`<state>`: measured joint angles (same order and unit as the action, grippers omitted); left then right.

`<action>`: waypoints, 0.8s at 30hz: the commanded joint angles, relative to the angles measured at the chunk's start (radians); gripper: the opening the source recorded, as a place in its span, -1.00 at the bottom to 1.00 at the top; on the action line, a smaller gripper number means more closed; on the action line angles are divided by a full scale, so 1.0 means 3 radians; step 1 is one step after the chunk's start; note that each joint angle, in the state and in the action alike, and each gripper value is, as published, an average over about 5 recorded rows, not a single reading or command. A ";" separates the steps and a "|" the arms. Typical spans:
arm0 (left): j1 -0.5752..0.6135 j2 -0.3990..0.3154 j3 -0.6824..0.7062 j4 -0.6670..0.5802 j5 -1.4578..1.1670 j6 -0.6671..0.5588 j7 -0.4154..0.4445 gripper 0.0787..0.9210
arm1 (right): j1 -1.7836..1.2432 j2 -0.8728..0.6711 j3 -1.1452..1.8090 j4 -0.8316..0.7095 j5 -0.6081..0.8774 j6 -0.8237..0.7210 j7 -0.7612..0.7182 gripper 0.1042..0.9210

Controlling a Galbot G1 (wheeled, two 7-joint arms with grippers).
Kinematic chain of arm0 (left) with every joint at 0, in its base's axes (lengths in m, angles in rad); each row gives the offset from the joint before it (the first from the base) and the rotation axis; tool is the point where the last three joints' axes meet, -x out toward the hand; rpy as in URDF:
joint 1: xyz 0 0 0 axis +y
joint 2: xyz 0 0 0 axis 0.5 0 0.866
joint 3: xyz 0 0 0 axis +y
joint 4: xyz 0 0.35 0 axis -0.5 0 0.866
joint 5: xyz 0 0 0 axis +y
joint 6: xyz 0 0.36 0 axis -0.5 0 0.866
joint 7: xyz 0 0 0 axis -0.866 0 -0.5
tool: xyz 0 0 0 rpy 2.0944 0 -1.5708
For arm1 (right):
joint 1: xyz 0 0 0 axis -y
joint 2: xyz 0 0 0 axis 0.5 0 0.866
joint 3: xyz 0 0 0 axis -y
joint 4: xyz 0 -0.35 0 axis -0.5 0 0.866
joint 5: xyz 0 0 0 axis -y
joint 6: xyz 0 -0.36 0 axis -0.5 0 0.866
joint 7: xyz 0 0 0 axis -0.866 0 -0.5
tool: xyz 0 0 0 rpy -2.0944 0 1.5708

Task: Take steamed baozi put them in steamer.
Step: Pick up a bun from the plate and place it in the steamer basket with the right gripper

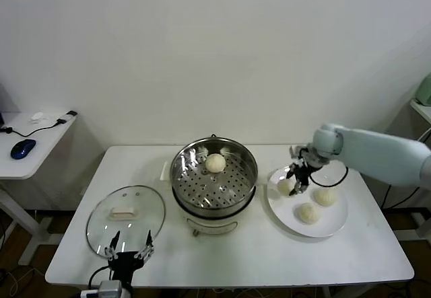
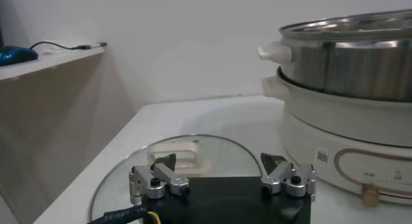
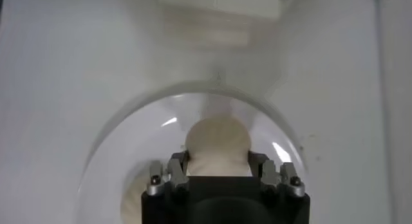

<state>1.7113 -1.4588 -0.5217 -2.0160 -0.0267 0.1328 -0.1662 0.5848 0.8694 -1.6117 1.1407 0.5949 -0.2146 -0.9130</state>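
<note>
Glass lid (image 1: 126, 219) (beside steamer (image 1: 213, 180))

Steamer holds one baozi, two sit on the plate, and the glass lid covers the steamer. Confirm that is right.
Not quite. The glass lid is not on the steamer; the head view shows it lying flat on the table to the steamer's left, by the left claw. One baozi is in the steamer, and two are on the plate, where the right claw holds a third just above it.

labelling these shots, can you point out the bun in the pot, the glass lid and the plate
bun in the pot (image 1: 215, 163), head view, its rounded top
glass lid (image 1: 101, 218), head view, bare glass left of the knob
plate (image 1: 332, 222), head view, bare front rim
</note>
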 commanded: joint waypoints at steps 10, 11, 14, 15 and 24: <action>0.0000 0.0036 0.0023 -0.0140 -0.0018 0.0043 0.0004 0.77 | 0.1641 0.1302 -0.0203 0.0828 0.2037 -0.0745 0.0350 0.28; 0.0000 0.0037 0.0022 -0.0143 -0.0019 0.0042 0.0004 0.77 | 0.1560 0.1391 -0.0203 0.0845 0.2056 -0.0787 0.0409 0.28; -0.0002 0.0036 0.0021 -0.0145 -0.0020 0.0040 0.0004 0.77 | 0.1285 0.1621 -0.0212 0.0813 0.2076 -0.0895 0.0580 0.28; -0.0001 0.0035 0.0022 -0.0144 -0.0021 0.0038 0.0004 0.77 | 0.1203 0.1675 -0.0211 0.0781 0.2075 -0.0926 0.0627 0.28; 0.0003 0.0021 0.0033 -0.0132 -0.0026 0.0034 0.0004 0.77 | 0.0612 0.2014 -0.0236 0.0268 0.1808 -0.1056 0.0823 0.28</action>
<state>1.7122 -1.4494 -0.5140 -2.0553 -0.0347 0.1424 -0.1654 0.9126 1.2862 -1.6800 1.3027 1.1090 -0.4492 -0.7690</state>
